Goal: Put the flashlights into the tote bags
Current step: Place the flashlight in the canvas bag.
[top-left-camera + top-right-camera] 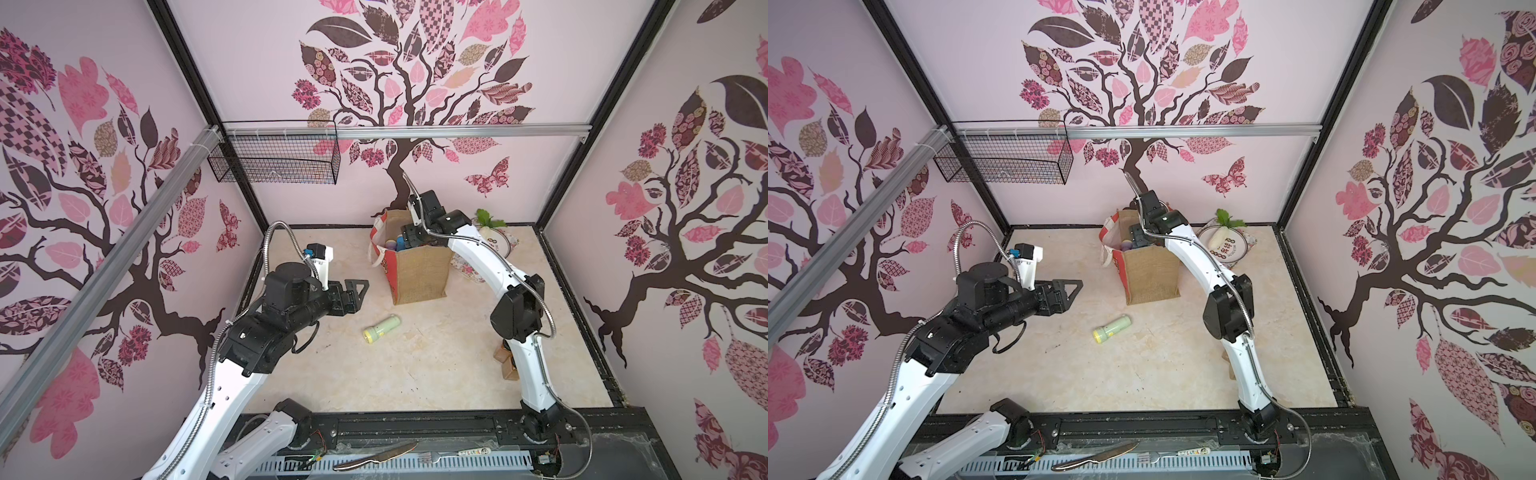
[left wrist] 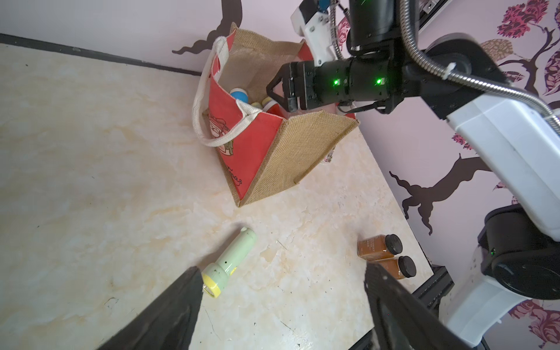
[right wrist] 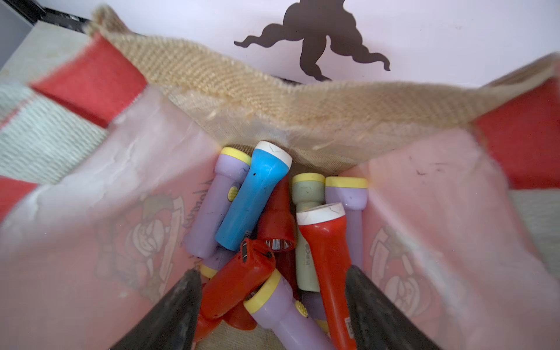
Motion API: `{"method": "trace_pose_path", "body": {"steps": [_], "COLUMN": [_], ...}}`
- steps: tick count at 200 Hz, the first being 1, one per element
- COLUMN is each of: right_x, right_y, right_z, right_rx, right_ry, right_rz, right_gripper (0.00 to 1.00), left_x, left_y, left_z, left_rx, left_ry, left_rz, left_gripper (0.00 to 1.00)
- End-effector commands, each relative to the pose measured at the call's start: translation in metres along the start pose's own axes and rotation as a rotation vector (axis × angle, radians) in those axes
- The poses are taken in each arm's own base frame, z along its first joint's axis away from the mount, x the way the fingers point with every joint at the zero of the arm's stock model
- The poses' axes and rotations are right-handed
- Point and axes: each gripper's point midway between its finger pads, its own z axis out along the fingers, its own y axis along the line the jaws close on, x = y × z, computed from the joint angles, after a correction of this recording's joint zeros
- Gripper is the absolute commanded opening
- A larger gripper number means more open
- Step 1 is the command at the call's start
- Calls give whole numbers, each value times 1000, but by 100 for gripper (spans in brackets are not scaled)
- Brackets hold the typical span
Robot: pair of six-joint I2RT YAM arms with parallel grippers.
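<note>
Standing upright near the back of the marbled tabletop [image 1: 374, 374], the burlap tote bag [image 1: 419, 270] has the right gripper [image 3: 272, 271] in its mouth, jaws parted and empty, above heaped flashlights [image 3: 254, 197]. The left gripper [image 2: 281, 268] hovers spread and empty near the pale green flashlight [image 2: 233, 260], which lies on the tabletop outside the bag.

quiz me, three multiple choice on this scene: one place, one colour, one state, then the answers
1. The flashlight outside the tote bag lies: A on the table, apart from the bag; B leaning on the bag; C behind the bag.
2. Its body is: A blue; B red; C pale green.
3. The left gripper is: A shut on the flashlight; B open and empty; C shut and empty.
Answers: 1 A, bare table shows between them in both top views. 2 C, pale green with a yellow ring. 3 B, its jaws stand wide apart, gripping nothing.
</note>
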Motion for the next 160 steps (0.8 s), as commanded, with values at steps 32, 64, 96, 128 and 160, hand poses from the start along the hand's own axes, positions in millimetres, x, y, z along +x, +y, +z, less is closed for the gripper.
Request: {"method": "trace_pose_path", "body": {"steps": [32,64,96,128,160], "right_x": [-36,-22,-4,25,64], "right_y": [14,22,26,30,39], "right_z": [-115,-151,-179,-199,-221], "right_rx": [-25,-43,-98,-187,-331], "right_ry": [-142,-147,-154,-155,-202], "right_rz": [-4,-5,10,8,-37], "right_gripper": [84,88,92,97,100], "left_x": [20,30,43,57,79], "left_y": [0,0,4,10,21], "left_z": [-13,-11,-5,7,28], "left_rx": [24,44,40,28,6], "left_ry": [47,68,118,165,243], "left_rz": [-22,-43,-56,-64,-80], "left_gripper": [86,86,84,84,82]}}
